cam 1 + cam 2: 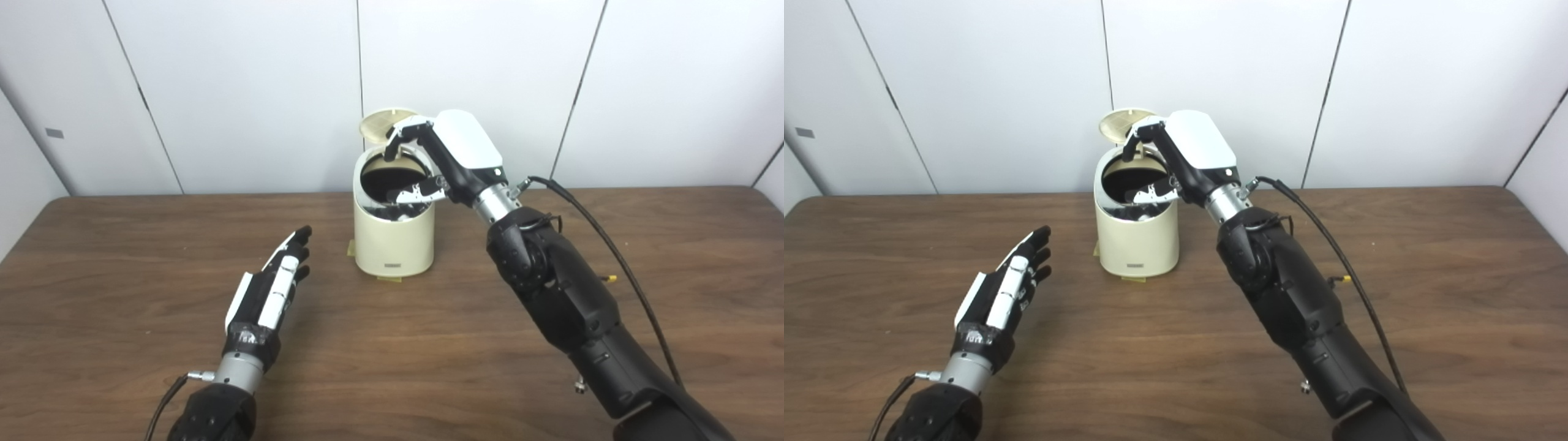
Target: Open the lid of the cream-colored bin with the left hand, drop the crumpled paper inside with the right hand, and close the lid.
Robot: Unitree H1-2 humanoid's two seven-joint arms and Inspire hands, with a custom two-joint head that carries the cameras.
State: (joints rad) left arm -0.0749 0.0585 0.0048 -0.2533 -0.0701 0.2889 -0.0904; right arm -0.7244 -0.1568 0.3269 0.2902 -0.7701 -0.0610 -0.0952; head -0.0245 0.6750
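Hovering over the cream-colored bin (394,245), lid (384,124) up, right robot hand (436,160) partly open and empty; paper unseen, closing remained; left robot hand (272,288) flat, empty.

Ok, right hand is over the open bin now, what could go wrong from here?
1. The right hand sits over the bin mouth with fingers near the raised lid; pulling back carelessly could knock the lid or tip the bin.
2. No paper is visible, so I cannot tell whether it has dropped.
3. The left hand rests open, away from the bin, so nothing steadies it.
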